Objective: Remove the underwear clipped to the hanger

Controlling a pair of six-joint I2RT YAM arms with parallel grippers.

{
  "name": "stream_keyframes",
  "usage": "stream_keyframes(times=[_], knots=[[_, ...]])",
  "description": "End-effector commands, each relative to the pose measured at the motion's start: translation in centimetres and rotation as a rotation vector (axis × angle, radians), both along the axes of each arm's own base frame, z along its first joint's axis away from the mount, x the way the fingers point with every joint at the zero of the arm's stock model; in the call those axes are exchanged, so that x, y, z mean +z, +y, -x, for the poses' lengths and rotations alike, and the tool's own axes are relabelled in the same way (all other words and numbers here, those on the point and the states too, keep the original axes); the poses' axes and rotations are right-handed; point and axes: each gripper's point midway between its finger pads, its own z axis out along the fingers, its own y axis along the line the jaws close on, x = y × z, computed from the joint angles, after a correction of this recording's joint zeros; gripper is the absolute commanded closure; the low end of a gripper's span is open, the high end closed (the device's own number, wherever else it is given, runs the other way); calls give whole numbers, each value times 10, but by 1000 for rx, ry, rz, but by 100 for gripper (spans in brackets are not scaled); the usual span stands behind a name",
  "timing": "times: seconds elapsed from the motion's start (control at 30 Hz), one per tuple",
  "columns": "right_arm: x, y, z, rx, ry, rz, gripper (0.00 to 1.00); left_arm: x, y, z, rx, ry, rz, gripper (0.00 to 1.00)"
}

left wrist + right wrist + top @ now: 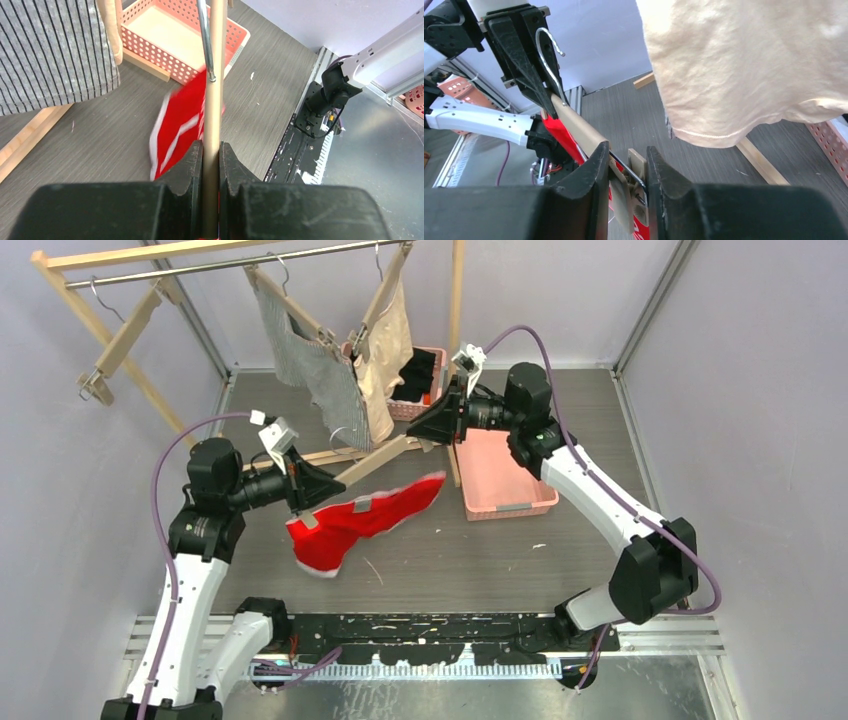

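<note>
Gripping the wooden hanger (216, 100), left gripper (211, 150) is clamped on its bar; right gripper (624, 152) pinches the clip (637, 161). Below both hangs the red underwear (360, 520).

Bright, even, diffuse light fills all three views, apparently from overhead, and the pale walls (740, 390) take a faint lilac cast. Shadows on the grey table (560, 560) are weak and soft-edged. The red underwear (360, 520) is smeared by motion blur, most strongly in the left wrist view, where its white trim streaks. There the metal hook (205, 40) carries a thin bright glint. The black fingers (185, 170) of the left gripper (211, 165) look dark and slightly soft near the lens, while the wooden hanger (215, 100) pinched between them is sharper. The right gripper (624, 170) is equally dark. The beige underwear (744, 65) is almost washed out.
</note>
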Motion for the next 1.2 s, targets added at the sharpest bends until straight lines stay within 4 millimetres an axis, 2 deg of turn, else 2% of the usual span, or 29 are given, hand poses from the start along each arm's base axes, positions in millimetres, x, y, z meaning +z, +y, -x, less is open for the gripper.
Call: stream_keyframes(times=[0.0, 0.07, 0.13, 0.23, 0.37, 0.43, 0.73, 0.87, 1.0, 1.17], knots=[[23, 10, 7, 50, -26, -59, 99, 17, -1, -13, 14, -84, 28, 100], [22, 9, 4, 42, -22, -58, 97, 17, -1, -14, 14, -84, 30, 100], [21, 8, 2, 23, -17, -59, 51, 16, -2, -16, 15, -80, 35, 100], [21, 5, -3, -30, -27, -64, 30, 19, -3, -18, 8, -93, 50, 100], [22, -5, -17, -171, -34, -89, 30, 26, -6, -20, 3, -97, 85, 100], [25, -10, -17, -218, -38, -124, 30, 34, -8, -19, -3, -91, 121, 100], [52, -23, 19, -165, -54, -385, 34, 60, -11, -20, 27, -118, 271, 100], [66, -18, 35, -91, -71, -463, 34, 71, -14, -23, 43, -124, 363, 100], [73, -7, 43, -49, -87, -497, 33, 75, -27, -24, 26, -101, 424, 100], [75, 8, 44, -22, -72, -509, 33, 73, -44, -24, -10, -86, 435, 100]])
